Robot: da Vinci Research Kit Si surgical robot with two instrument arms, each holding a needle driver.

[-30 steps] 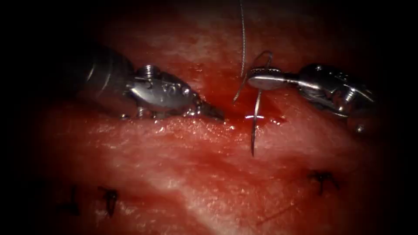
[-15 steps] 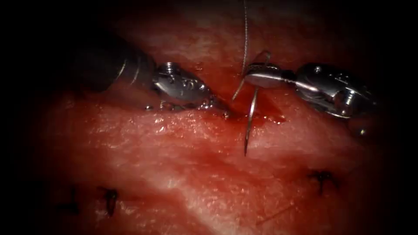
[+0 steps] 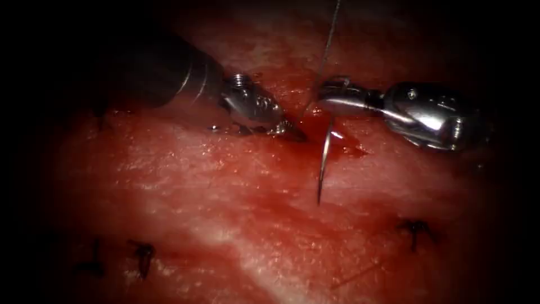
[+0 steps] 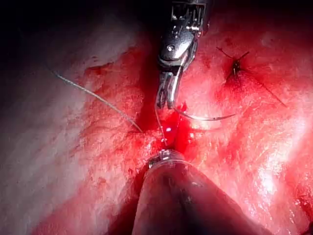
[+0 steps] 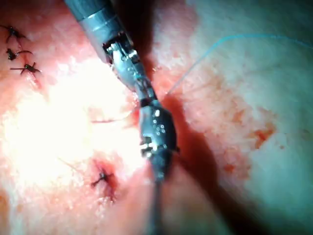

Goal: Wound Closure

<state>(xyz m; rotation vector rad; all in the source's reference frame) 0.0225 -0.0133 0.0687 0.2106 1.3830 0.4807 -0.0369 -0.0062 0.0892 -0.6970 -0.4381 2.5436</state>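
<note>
Over the red fluid [image 3: 343, 147] pooled in the cut, the right claw [image 3: 329, 101] grips the needle [image 3: 323, 163] near its thread end, its point free above the tissue [image 3: 225, 197], while the left claw [image 3: 292, 132], closed and empty, presses the cut's left edge.

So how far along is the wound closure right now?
Done: tied stitches already sit in the tissue. In hand: the right tool grips the needle near its thread end, tip free above the tissue; the left tool presses at the cut, which lies open with red fluid.
</note>
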